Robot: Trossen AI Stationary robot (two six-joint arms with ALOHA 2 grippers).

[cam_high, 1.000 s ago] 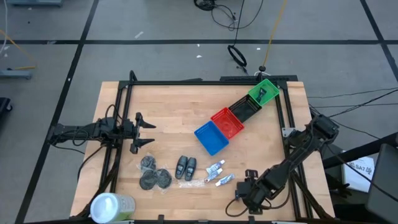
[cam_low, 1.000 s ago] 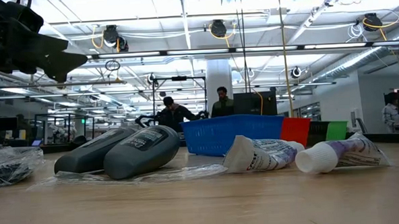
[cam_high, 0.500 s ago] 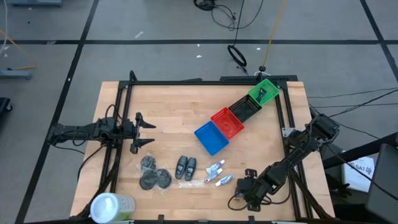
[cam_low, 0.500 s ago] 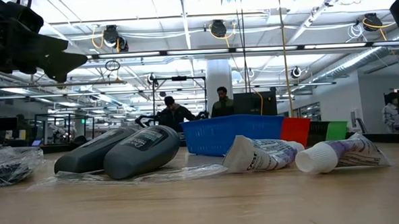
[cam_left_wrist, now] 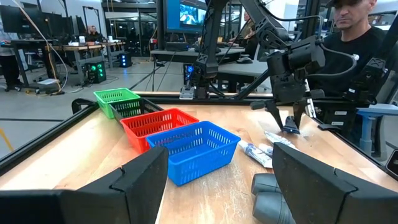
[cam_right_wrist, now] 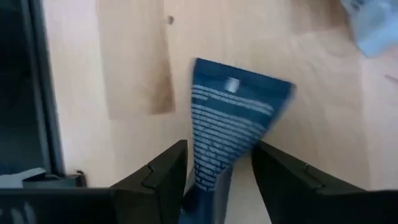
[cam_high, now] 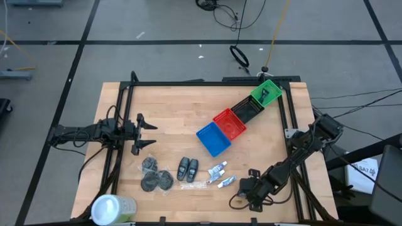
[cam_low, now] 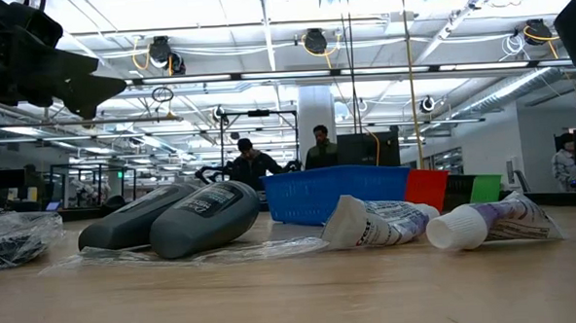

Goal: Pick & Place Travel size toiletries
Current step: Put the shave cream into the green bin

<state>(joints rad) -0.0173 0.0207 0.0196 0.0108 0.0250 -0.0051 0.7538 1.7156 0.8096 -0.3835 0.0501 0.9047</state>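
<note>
Three small blue-and-white tubes (cam_high: pixel 218 168) (cam_high: pixel 227 182) lie flat on the wooden table, near its front edge. Left of them lie two dark bottles (cam_high: pixel 188 167) and dark round discs (cam_high: pixel 156 176). My right gripper (cam_high: pixel 244 186) points steeply down over a separate dark blue tube (cam_right_wrist: pixel 233 118). It is open, one finger (cam_right_wrist: pixel 163 177) on each side of the tube's narrow end, with a gap showing on one side. The left wrist view shows it (cam_left_wrist: pixel 287 121) just above that tube (cam_left_wrist: pixel 278 139). My left gripper (cam_high: pixel 148 133) waits open and level at the table's left.
A row of baskets runs toward the far right corner: blue (cam_high: pixel 213 139), red (cam_high: pixel 230 123), black (cam_high: pixel 249 110), green (cam_high: pixel 266 93). A white-topped green container (cam_high: pixel 113 209) stands at the near left corner. A clear wrapper (cam_high: pixel 195 185) lies by the bottles. People stand beyond the table.
My right gripper has come down and toward the table's far side, closer to the dark blue tube. Its arm now shows at the low view's upper right edge. The toiletries have not moved.
</note>
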